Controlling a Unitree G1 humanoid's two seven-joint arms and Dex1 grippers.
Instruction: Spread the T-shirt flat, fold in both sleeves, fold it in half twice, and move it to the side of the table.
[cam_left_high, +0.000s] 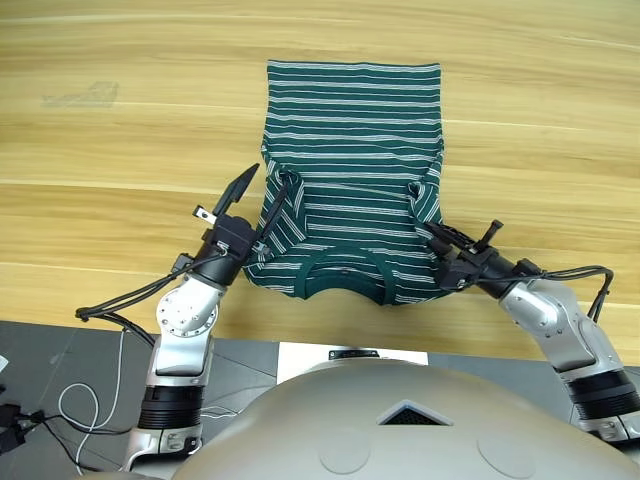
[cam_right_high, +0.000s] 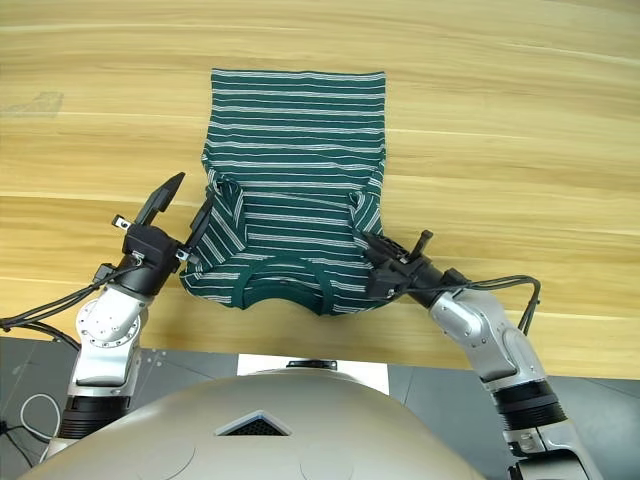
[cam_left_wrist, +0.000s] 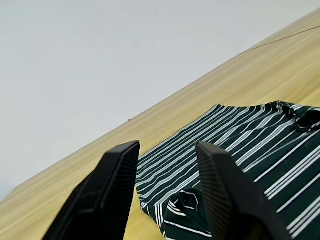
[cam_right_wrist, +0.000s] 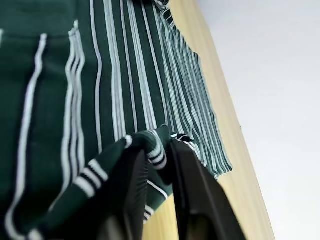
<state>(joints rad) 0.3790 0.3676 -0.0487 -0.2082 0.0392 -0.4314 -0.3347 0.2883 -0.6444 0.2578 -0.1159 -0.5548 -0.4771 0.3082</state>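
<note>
Dark green cloth with thin white stripes, the T-shirt (cam_left_high: 350, 150) lies spread midway along the near edge of the wooden worktop (cam_left_high: 120, 180). Its collar (cam_left_high: 345, 272) is closest to that edge and its hem (cam_left_high: 352, 66) runs straight toward the far edge. Both sleeves look turned in over the body, the one on the left (cam_left_high: 285, 215) and the one on the right (cam_left_high: 425, 200), though each sits a little bunched rather than flat. I judge the first fold in half to be the step in hand.

The right tool (cam_right_wrist: 159, 160) is closed on a pinch of striped cloth at the right shoulder, with the fabric gathered between its fingers. The left tool (cam_left_wrist: 167, 147) is partly open and holds nothing. It sits at the shirt's left shoulder edge, one finger over the cloth and the other outside it.

To do this well, the left tool should close on the shoulder corner at the same height as the right one, taking all layers including the tucked sleeve. Both should then rise together and carry the collar end evenly toward the hem, keeping the cloth taut between them. An uneven lift would probably skew the fold or let a sleeve slip out.
</note>
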